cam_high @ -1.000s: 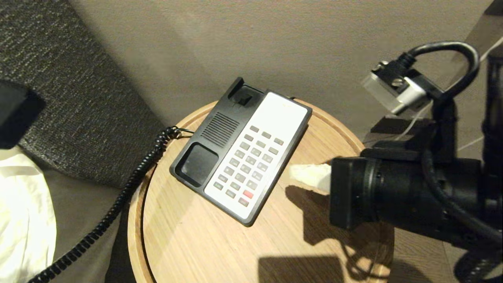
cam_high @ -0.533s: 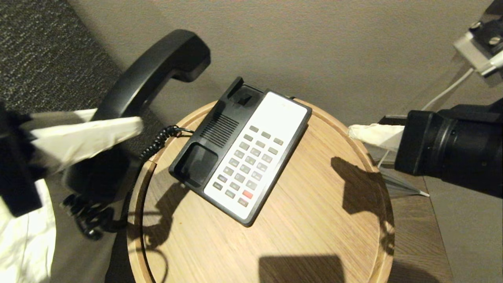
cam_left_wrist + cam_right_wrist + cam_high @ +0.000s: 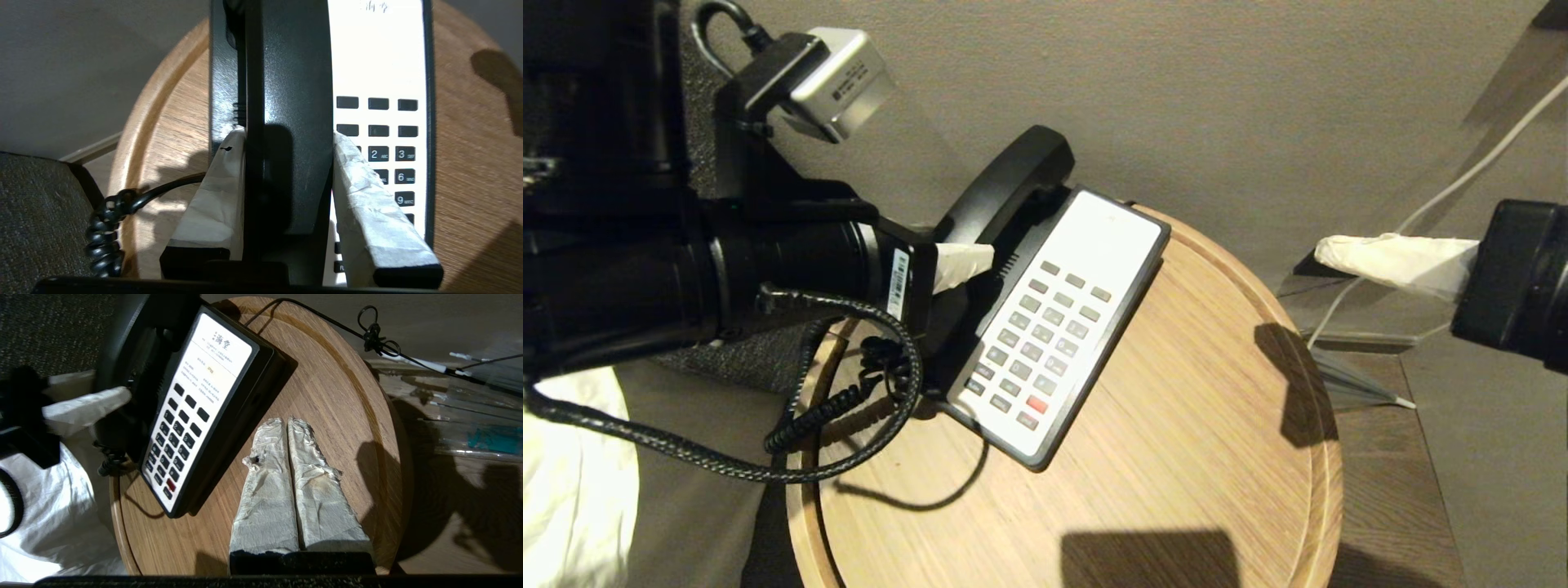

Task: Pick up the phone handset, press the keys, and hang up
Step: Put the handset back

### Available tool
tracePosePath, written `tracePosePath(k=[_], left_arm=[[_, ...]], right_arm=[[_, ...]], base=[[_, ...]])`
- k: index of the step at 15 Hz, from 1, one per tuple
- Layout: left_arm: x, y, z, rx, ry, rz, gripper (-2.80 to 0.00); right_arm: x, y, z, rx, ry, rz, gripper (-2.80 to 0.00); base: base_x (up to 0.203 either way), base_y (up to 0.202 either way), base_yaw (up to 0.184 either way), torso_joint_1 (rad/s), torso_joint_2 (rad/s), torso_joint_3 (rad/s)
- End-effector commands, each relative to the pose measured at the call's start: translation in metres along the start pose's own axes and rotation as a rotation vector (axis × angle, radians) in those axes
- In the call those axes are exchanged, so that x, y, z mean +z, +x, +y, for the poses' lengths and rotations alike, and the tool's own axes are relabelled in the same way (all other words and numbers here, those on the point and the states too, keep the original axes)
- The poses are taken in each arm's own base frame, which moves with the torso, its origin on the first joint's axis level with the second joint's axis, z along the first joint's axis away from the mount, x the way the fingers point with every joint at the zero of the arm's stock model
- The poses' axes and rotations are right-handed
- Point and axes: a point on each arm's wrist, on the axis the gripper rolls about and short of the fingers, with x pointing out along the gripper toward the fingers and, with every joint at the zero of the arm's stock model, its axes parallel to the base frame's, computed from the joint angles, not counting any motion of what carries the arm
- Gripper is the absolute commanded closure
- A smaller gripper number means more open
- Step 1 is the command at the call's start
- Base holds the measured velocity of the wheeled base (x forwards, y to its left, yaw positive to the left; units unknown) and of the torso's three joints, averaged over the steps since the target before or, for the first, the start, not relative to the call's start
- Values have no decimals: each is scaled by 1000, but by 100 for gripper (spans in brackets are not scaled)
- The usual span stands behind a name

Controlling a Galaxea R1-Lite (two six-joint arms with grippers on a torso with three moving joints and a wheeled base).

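Observation:
The phone handset point(image 3: 1013, 184) is long, glossy and black. It lies along the cradle side of the black phone base point(image 3: 1058, 327), which stands on a round wooden table point(image 3: 1176, 457). My left gripper point(image 3: 288, 136) is shut on the middle of the handset point(image 3: 294, 81), one white-wrapped finger point(image 3: 212, 192) on each side. The keys point(image 3: 402, 154) show just beside it. Whether the handset is fully seated cannot be told. The coiled cord point(image 3: 825, 408) hangs off the table's left edge. My right gripper point(image 3: 286, 421) is shut and empty, and hangs off the table's right side point(image 3: 1327, 249).
A grey wall rises behind the table. Dark textured fabric point(image 3: 36, 212) and white bedding point(image 3: 564, 490) lie at the left. A clear stand point(image 3: 1347, 327) and thin cables point(image 3: 380, 343) sit right of the table. The table's front half is bare wood.
My left arm has swung in from the left and carried the handset down onto the phone base's cradle side. My right gripper has pulled back to the right, off the table.

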Motion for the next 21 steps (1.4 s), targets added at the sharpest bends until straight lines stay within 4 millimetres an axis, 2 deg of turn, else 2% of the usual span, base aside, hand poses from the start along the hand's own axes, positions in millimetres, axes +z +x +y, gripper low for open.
tracePosePath(k=[1,8,12,17,20,21], left_arm=[[-4,7,0,2,5,23,0],[-2,0,1,5,4,8,0],[-30,-1,-3,-7,13,94,0],[-37,4,-4,-10,12,125,0],[-33,9,-4,-12,18,119,0],[-31,11,-4,-9,19,108,-280]], right_arm=[[1,-3,-1,1,5,-6,0],[0,-2,-1,-1,3,-3,0],[-1,0,0,-2,1,3,0],[1,1,1,2,3,-2,0],[-1,2,1,4,1,2,0],[-1,2,1,7,1,3,0]], base=[[0,0,0,0,0,0],[0,0,0,0,0,0],[0,0,0,0,0,0],[0,0,0,0,0,0],[0,0,0,0,0,0],[0,0,0,0,0,0]])
